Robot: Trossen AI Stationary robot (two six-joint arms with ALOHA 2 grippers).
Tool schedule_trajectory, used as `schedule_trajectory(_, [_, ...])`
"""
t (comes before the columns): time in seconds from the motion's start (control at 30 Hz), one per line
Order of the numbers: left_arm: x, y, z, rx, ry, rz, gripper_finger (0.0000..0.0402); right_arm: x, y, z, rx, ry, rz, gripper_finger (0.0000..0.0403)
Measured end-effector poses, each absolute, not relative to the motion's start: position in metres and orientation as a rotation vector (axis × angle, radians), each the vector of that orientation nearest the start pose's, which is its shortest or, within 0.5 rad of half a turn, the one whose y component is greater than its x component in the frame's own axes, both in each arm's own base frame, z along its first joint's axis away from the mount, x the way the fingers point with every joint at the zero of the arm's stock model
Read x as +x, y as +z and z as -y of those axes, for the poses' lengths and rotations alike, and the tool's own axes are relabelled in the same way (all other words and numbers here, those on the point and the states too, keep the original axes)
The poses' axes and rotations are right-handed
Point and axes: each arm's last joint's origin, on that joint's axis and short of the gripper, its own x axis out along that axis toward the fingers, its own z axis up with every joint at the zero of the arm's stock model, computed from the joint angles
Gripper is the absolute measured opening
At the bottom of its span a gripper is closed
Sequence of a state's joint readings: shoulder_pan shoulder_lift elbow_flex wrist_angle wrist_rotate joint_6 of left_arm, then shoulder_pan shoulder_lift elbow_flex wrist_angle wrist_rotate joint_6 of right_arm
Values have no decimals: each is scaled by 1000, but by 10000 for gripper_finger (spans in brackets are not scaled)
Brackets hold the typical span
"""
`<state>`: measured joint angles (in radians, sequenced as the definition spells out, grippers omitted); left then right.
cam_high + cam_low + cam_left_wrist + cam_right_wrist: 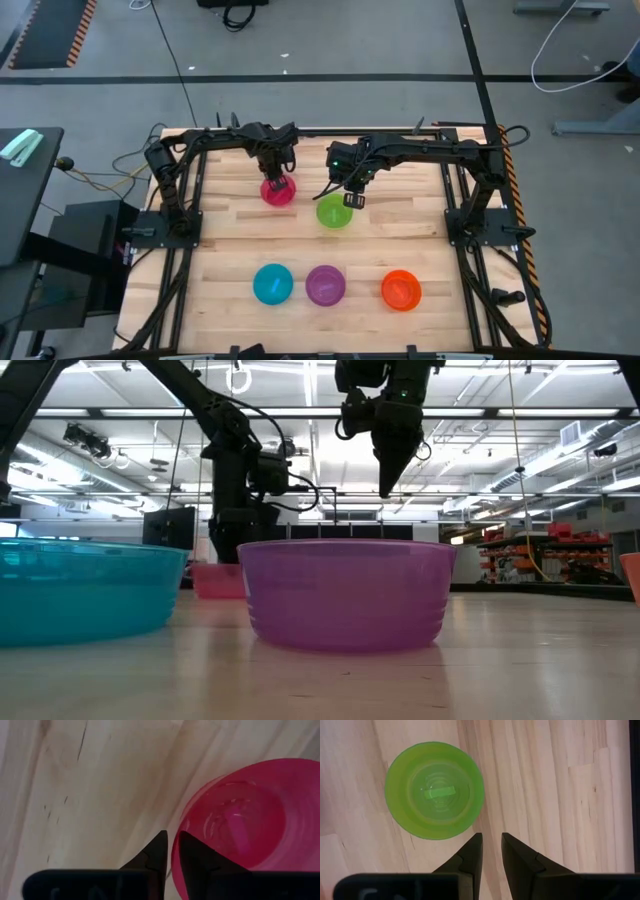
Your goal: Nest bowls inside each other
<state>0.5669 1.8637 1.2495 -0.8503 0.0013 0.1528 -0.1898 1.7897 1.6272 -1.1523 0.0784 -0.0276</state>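
At table rear, left gripper (171,851) pinches pink bowl (240,820) rim; right gripper (491,851) narrow, above green bowl (434,790).

In the low view the purple bowl (345,595) hides the right part of the pink bowl (218,581). The picture's left edge cuts off the blue bowl (85,592). Only a sliver of the orange bowl (633,575) shows at the right edge. The left wrist view cuts off the pink bowl too.
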Motion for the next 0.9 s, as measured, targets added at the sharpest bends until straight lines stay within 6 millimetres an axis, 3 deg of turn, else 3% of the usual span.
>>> schedule_trajectory(0.17, [289,169,-184,-290,348,-1427,10,346,287,69,48,-209,-1320,78])
schedule_trajectory(0.47, [289,169,-185,-288,348,-1429,8,345,283,69,50,-208,-1337,78])
schedule_trajectory(0.67, [287,173,-183,-290,332,-1473,8,332,248,70,70,-208,-1466,78])
schedule_trajectory(0.9, [303,197,-173,-245,297,-1475,8,310,217,74,116,-243,-1547,78])
